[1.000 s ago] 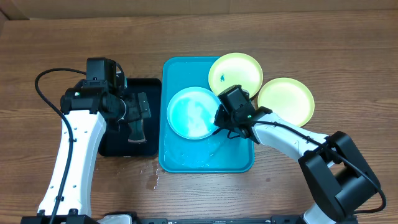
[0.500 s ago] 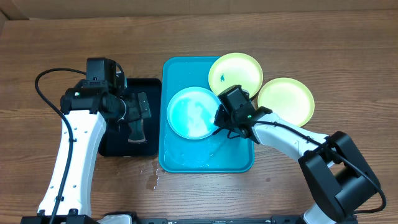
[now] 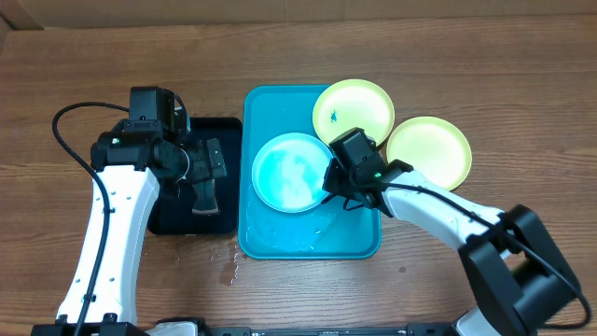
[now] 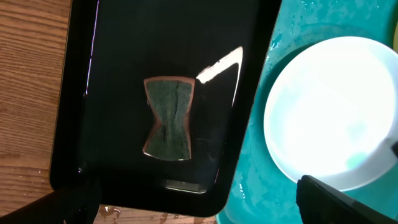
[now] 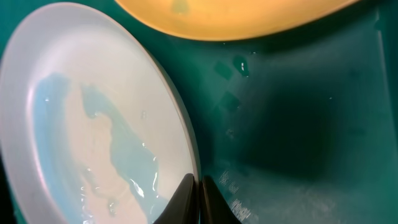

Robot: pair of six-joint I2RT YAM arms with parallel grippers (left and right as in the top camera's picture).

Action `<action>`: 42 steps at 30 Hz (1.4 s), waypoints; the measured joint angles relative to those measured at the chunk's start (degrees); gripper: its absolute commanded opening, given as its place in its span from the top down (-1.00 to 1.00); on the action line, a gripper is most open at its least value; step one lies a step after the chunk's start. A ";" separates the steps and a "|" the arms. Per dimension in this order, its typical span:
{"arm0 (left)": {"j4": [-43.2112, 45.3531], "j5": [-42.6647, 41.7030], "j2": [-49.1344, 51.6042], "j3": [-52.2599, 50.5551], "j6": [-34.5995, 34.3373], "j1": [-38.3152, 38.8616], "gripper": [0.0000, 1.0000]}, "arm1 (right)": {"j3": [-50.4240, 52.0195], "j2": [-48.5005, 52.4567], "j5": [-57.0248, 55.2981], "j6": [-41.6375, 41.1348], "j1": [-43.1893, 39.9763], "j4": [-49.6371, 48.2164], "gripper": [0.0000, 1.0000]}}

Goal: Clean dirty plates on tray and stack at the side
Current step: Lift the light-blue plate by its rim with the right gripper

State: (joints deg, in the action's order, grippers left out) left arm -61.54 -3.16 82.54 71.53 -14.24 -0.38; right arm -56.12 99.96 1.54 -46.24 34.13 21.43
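My right pincer (image 5: 195, 198) is clamped on the rim of the light-blue plate (image 5: 93, 124), which spreads away to its left, far nearer this arm.

Glossy plastic plate (image 3: 289, 173) and turquoise tray (image 3: 280, 241); shiny black tray (image 4: 124, 43); matt wooden table (image 3: 485, 56).

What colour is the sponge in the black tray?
The sponge is dark green, tan-edged; clearest in the left wrist view.

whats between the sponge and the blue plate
Nothing loose: just bare black tray floor and rim, then the turquoise tray edge, clearest in the left wrist view.
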 measured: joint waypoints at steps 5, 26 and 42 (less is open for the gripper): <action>-0.02 0.02 0.00 0.00 0.00 0.00 -0.99 | 0.00 -4.96 0.15 -0.02 0.00 1.09 0.92; 0.00 0.02 0.00 0.00 0.00 0.00 -1.00 | -14.49 -7.69 0.59 -1.27 0.13 14.10 0.92; 0.00 0.02 0.00 0.00 0.00 0.00 -0.99 | -14.60 -4.57 -8.70 -1.79 8.87 6.71 0.92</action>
State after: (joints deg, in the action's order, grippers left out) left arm -61.54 -3.14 82.54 71.53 -14.24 -0.38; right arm -70.72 95.39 -7.16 -48.03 43.00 28.14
